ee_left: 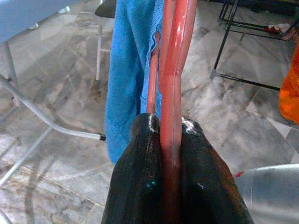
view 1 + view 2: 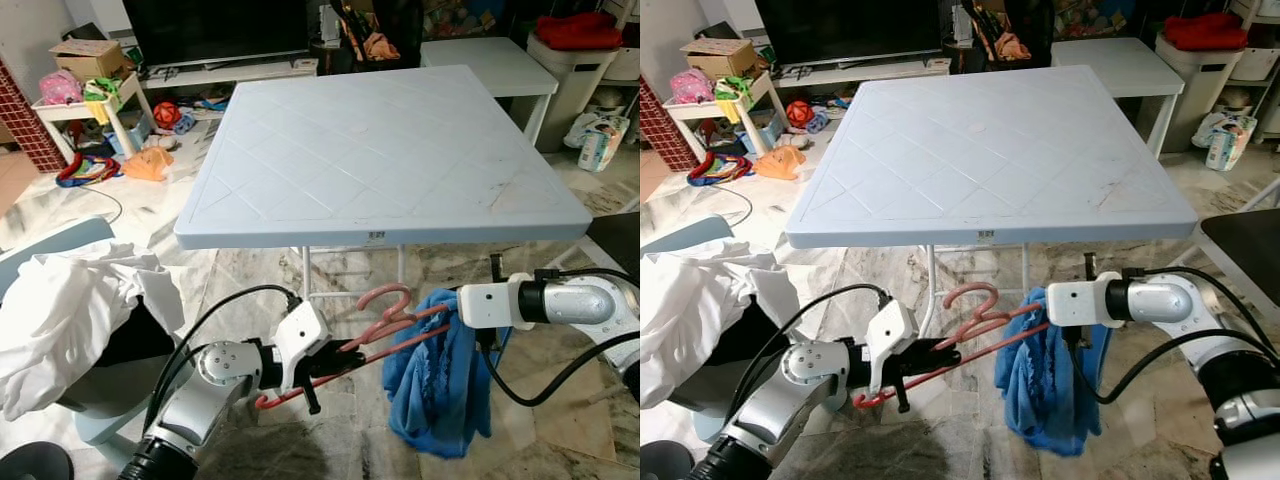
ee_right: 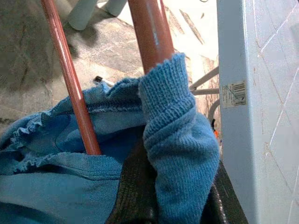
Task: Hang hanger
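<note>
Below the near edge of the pale blue tabletop [image 2: 380,150], at about 6 o'clock in the head views, both arms hold a pink hanger [image 2: 385,325] in the air over the marble floor [image 2: 560,400]. The left gripper [image 2: 318,368] has the hanger's lower end, at 7 o'clock from the hook; in the left wrist view its black fingers [image 1: 140,182] are pressed together on the hanger's rods, pinching them. The hanger tilts upward toward 2 o'clock, its hook curling just under the tabletop's edge, apart from it.

A blue garment [image 2: 440,385] hangs over the hanger's far end and droops toward the floor. The right gripper [image 3: 168,186] sits at that end, at 3 o'clock from the hook; in the right wrist view its jaws are closed on a ribbed fold of the blue garment beside the hanger's rod.

At 9 o'clock a white cloth [image 2: 75,315] lies heaped over a chair [image 2: 60,245]. Toys and a cardboard box [image 2: 88,58] clutter the floor and shelf at 11 o'clock.
</note>
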{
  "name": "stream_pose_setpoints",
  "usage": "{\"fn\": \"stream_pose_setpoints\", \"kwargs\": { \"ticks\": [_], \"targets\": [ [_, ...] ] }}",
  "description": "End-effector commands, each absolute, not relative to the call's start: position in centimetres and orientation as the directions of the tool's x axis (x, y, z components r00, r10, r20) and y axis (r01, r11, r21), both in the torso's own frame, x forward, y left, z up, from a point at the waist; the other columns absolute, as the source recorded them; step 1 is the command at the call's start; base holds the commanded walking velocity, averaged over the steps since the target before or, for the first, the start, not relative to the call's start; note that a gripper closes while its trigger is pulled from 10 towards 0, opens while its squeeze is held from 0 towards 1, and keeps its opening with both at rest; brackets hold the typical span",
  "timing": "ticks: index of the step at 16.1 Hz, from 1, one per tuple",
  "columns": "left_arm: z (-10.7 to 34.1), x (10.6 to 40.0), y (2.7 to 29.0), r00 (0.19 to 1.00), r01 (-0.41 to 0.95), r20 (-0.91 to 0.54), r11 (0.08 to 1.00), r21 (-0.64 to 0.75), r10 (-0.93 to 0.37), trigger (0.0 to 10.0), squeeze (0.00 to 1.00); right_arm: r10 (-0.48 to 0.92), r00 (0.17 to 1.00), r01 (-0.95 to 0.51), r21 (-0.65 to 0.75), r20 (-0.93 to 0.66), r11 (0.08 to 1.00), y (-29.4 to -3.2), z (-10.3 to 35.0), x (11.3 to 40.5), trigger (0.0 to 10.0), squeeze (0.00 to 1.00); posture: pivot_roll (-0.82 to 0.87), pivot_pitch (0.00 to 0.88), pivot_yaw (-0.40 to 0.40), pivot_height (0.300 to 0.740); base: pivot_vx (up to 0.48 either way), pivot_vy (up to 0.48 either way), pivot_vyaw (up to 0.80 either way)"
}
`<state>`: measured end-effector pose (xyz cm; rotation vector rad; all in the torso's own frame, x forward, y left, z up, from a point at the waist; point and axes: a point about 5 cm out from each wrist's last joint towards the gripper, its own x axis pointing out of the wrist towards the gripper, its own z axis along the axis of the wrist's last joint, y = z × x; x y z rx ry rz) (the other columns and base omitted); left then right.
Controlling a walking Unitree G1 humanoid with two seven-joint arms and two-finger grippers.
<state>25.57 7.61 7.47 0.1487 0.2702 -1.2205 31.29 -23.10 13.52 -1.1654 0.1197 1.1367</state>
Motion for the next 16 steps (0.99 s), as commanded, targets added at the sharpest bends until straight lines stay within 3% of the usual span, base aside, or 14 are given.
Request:
{"fn": "stream_pose_setpoints", "kwargs": {
  "ticks": [1,2,3,6,7,9,16],
  "targets": [
    [6.7,26.3,9.5,0.405,0.901,-0.337,0.433,-0.009,-0.85,0.0,0.0,0.669,0.505,-0.705,-0.708,-0.545,-0.045,-22.7,15.0,31.9,10.0,0.0,-0.15,0.0,0.07,0.74,0.0,0.0,0.0],
    [6.7,26.9,9.9,0.462,0.876,-0.325,0.482,0.022,-0.825,0.0,0.0,0.671,0.496,-0.72,-0.693,-0.552,-0.038,-22.7,14.9,31.9,10.0,0.63,-0.15,0.0,0.069,0.74,0.0,0.0,0.0],
    [6.9,27.4,10.2,0.513,0.849,-0.307,0.526,0.047,-0.801,0.0,0.0,0.673,0.485,-0.741,-0.671,-0.559,-0.024,-22.7,14.8,31.9,10.0,1.0,-0.15,0.0,0.069,0.74,0.0,0.0,0.0],
    [7.0,27.8,10.4,0.554,0.824,-0.287,0.563,0.057,-0.782,0.0,0.0,0.675,0.473,-0.758,-0.652,-0.567,-0.017,-22.7,14.7,31.9,10.0,1.0,-0.15,0.0,0.066,0.74,0.0,0.0,0.0],
    [7.1,27.9,10.5,0.598,0.791,-0.253,0.611,0.029,-0.761,0.0,0.0,0.626,0.512,-0.74,-0.672,-0.588,-0.026,-23.2,14.6,32.3,10.0,1.0,-0.15,0.0,0.062,0.74,0.0,0.0,0.0],
    [6.8,27.3,10.0,0.605,0.782,-0.229,0.623,-0.01,-0.763,0.0,0.0,0.548,0.624,-0.696,-0.715,-0.557,0.066,-23.5,14.4,33.4,10.0,1.0,-0.14,0.0,0.057,0.74,0.0,0.0,0.0],
    [8.3,27.7,9.1,0.601,0.791,-0.152,0.611,-0.025,-0.784,0.0,0.0,0.56,0.61,-0.764,-0.603,-0.56,0.228,-22.4,10.9,32.4,10.0,1.0,-0.15,0.0,0.048,0.74,0.0,0.0,0.0]
  ]
}}
